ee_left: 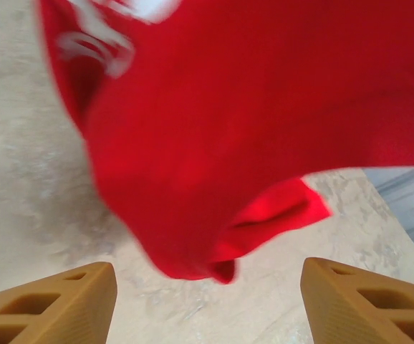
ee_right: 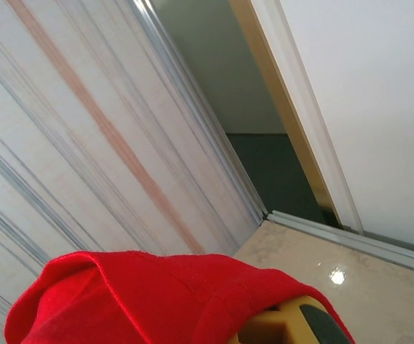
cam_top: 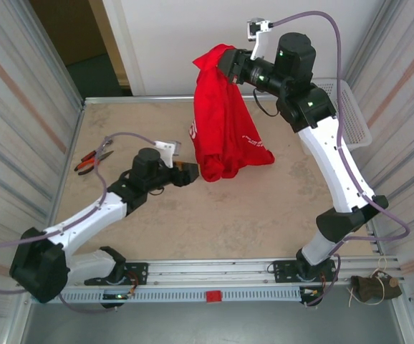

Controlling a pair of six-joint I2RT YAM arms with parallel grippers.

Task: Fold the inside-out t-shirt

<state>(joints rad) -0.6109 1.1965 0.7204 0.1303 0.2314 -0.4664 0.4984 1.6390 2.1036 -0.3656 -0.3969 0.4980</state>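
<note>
1. Cloth comes first: the inside-out t-shirt (cam_top: 221,122) hangs bright red above the far middle of the bench (cam_top: 264,208). It is lifted by one bunched end and drops in loose folds toward the bench's centre. Its lowest folds hang clear of the bench surface.
2. The right claw (cam_top: 228,61) is raised high over the far edge of the bench, with its jaws pressed together on the shirt's top bunch. In the right wrist view the red fabric (ee_right: 157,294) drapes over the claw and covers most of one yellowish finger (ee_right: 282,326).
3. The left claw (cam_top: 189,172) sits low over the bench, a little left of centre, and points at the shirt's lower end. Its orange-brown fingers (ee_left: 56,301) stand wide apart with nothing clamped between them. In the left wrist view the shirt's bottom fold (ee_left: 264,129) hangs just ahead of the fingertips and apart from them.
4. Whitish print (cam_top: 194,131) shows on the side of the shirt that faces the bench's left edge. Another faint line of it runs lower down, toward the bench's right. It is too blurred to read.
5. Pliers (cam_top: 92,159) with orange handles lie on the left side of the bench, close to its edge.
6. A white basket (cam_top: 350,107) stands at the far right corner of the bench.
</note>
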